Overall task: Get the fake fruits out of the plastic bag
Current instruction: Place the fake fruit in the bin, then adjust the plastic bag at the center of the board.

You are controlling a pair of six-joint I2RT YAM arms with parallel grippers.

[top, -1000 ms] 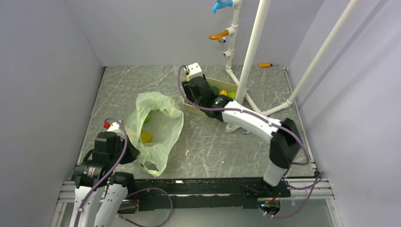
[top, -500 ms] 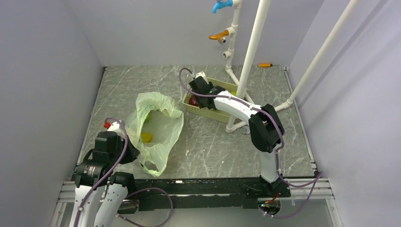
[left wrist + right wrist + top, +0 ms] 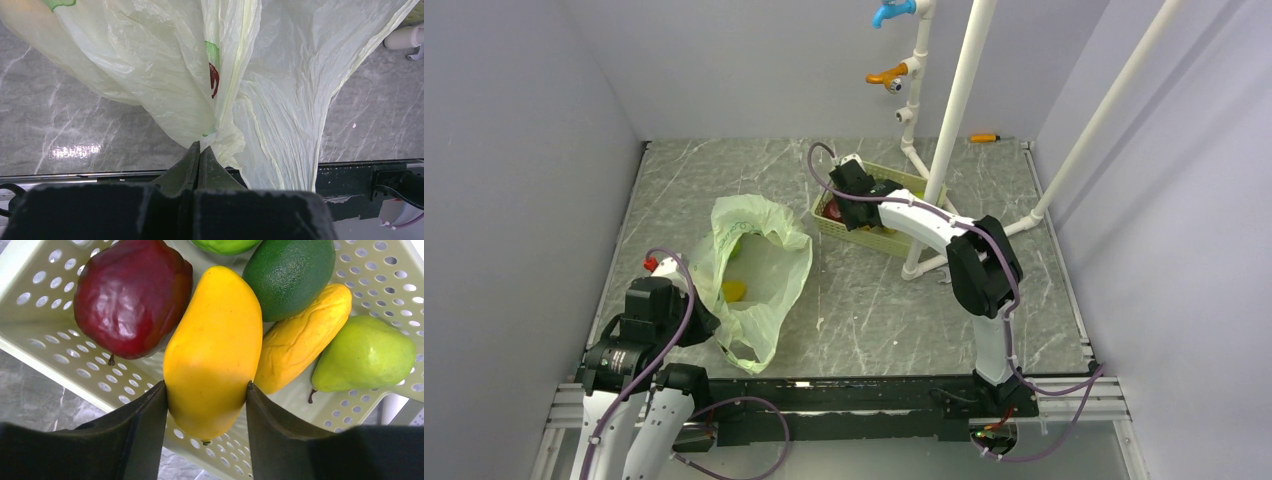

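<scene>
two grasps, left end effector pinching plastic bag, right end effector clamped on yellow fruit in tray

The pale-green plastic bag lies open on the desk, a yellow fruit inside. The left gripper meets its near-left edge. The right gripper dips into the beige tray beside a maroon fruit.

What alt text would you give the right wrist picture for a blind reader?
The right gripper holds a smooth yellow fruit in a beige perforated tray. Beside it lie a maroon fruit, a dark green oval fruit, a wrinkled yellow fruit and a green pear.
</scene>
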